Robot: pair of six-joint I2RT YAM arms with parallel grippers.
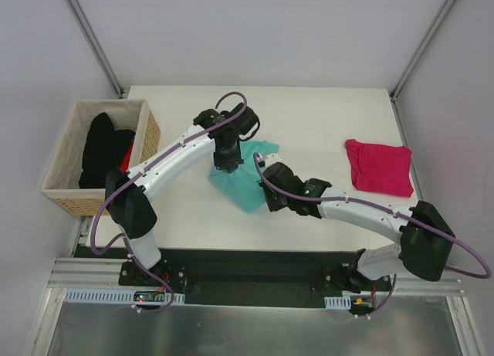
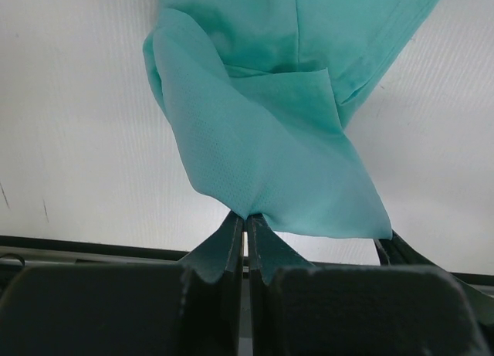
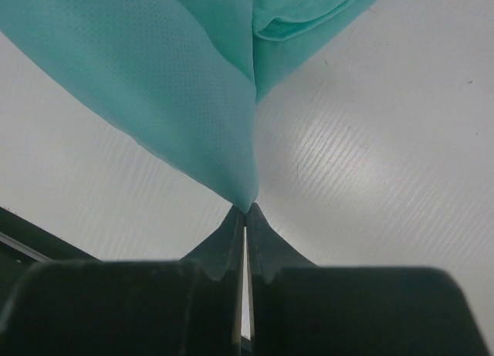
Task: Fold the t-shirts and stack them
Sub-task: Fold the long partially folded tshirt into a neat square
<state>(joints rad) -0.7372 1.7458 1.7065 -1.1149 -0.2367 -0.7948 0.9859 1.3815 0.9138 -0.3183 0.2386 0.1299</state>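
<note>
1. The teal-green soft knit t-shirt [image 1: 245, 188] lies bunched on the white flat table [image 1: 316, 120], between the two grippers and partly lifted by both.
2. The left gripper [image 2: 245, 221] is pressed together on a fold of this shirt. The cloth fans out directly ahead of its tips.
3. The right gripper [image 3: 245, 209] is pinched on an edge of the same shirt. The cloth rises ahead of its tips and to their left.
4. The shirt is judged to be light, limp and without stiffness. It is expected to sag from any pinch point. The thin mesh-like weave may slip from a shallow grip. No fragility is expected.
5. A hold is best taken on a hem, seam or corner, where the layers are thicker. Two points well apart along one edge are advised for spreading the cloth.
6. Count:
   - One teal-green shirt is held.
   - One magenta-pink cloth t-shirt [image 1: 380, 167] lies well to the right of the right gripper.
   - Black cloth garments [image 1: 100, 149] fill one tan woven basket [image 1: 59, 191], well to the left of the left gripper. Their number cannot be told.
   - A sliver of red cloth [image 1: 126, 157] shows beside them.
</note>
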